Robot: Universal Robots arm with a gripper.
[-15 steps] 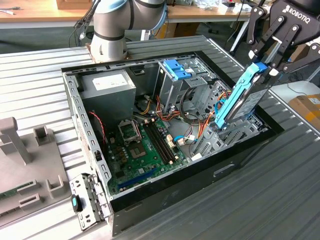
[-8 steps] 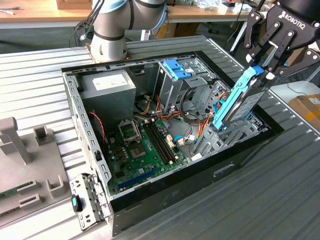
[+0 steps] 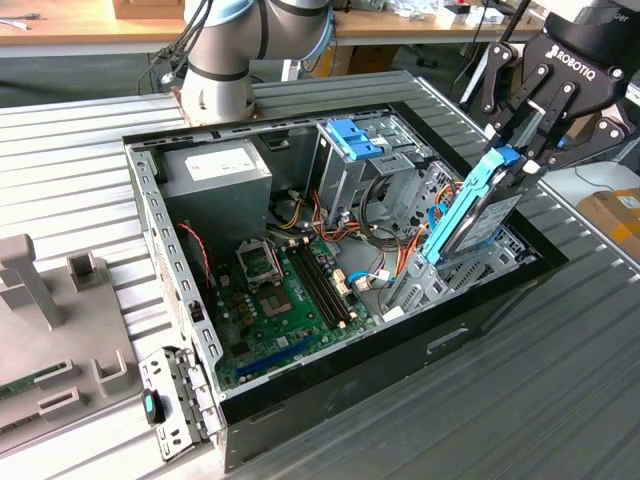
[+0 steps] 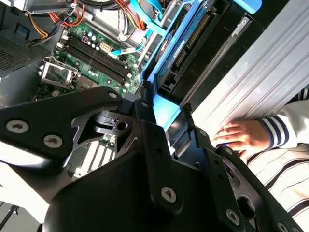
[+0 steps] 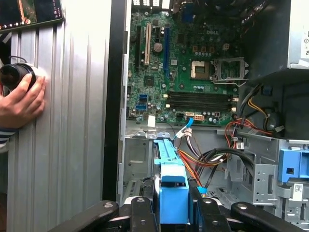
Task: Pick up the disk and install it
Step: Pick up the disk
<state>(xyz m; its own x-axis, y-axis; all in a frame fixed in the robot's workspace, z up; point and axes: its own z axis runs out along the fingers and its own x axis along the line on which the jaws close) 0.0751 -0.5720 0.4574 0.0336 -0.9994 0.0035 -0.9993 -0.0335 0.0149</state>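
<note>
Disk gripped by its top end, tilted down into the drive corner of the computer case [image 3: 400,352]

The gripper [image 3: 514,158] has its fingers closed on the upper end of the disk [image 3: 478,215], clamping the blue frame from both sides. Holding it by this end appears meant to leave the lower end free to go into the case first. The disk stands on edge in the case's drive corner, across the motherboard [image 3: 290,290] from the grey box. Its long axis runs steeply: the lower end points down into the metal bay, while the top leans outward toward the case's far right end wall. One narrow blue edge is turned toward the motherboard. It looks partly entered, not yet seated. In the first wrist view the blue frame [image 5: 173,191] sits between the fingers. A person's hand [image 5: 21,99] rests on the ribbed table [image 5: 72,145] just outside the case.
</note>
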